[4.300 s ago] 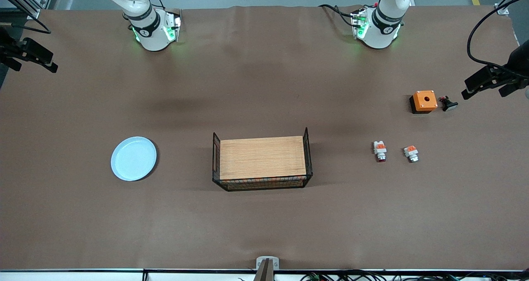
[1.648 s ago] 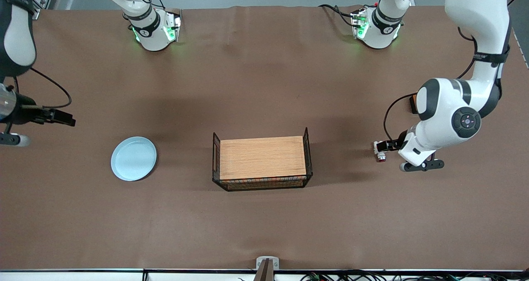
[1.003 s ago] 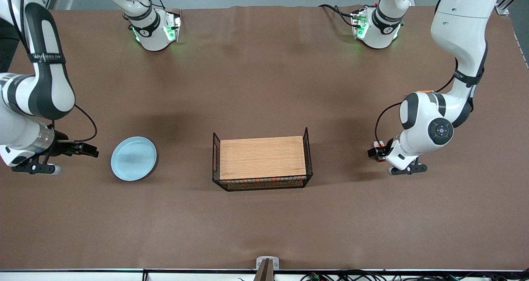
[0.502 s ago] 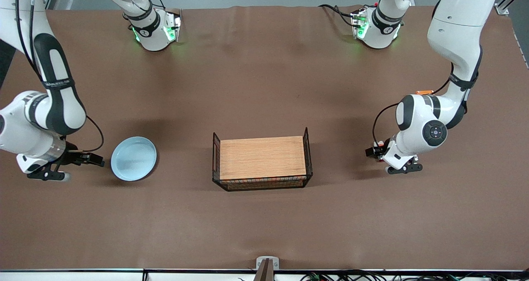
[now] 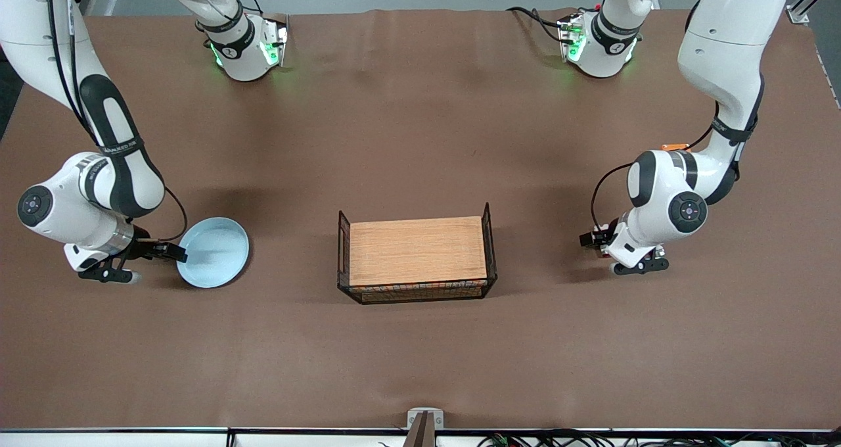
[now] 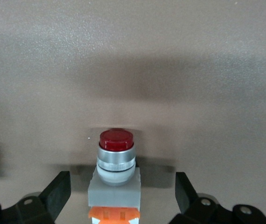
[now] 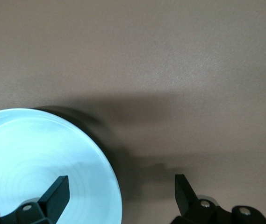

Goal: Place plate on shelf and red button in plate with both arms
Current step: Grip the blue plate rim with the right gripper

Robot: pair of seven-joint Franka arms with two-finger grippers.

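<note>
The pale blue plate (image 5: 213, 252) lies on the brown table toward the right arm's end. My right gripper (image 5: 172, 253) is open at its rim. In the right wrist view the plate (image 7: 34, 158) has its rim between the jaws of the right gripper (image 7: 121, 196), one finger over the plate and one outside it. My left gripper (image 5: 591, 240) is low at the table toward the left arm's end and hides the red button in the front view. In the left wrist view the red button (image 6: 116, 161) lies between the open fingers of the left gripper (image 6: 122, 196), untouched.
A black wire basket (image 5: 341, 236) holding a wooden board (image 5: 416, 250) stands mid-table between the two grippers. A sliver of the orange box (image 5: 675, 147) shows past the left arm's elbow. The silvery-capped module is hidden under the left arm.
Both arms swung in from the table's ends and came down. The right gripper slid up to the plate's rim. The left gripper settled around the red button.
</note>
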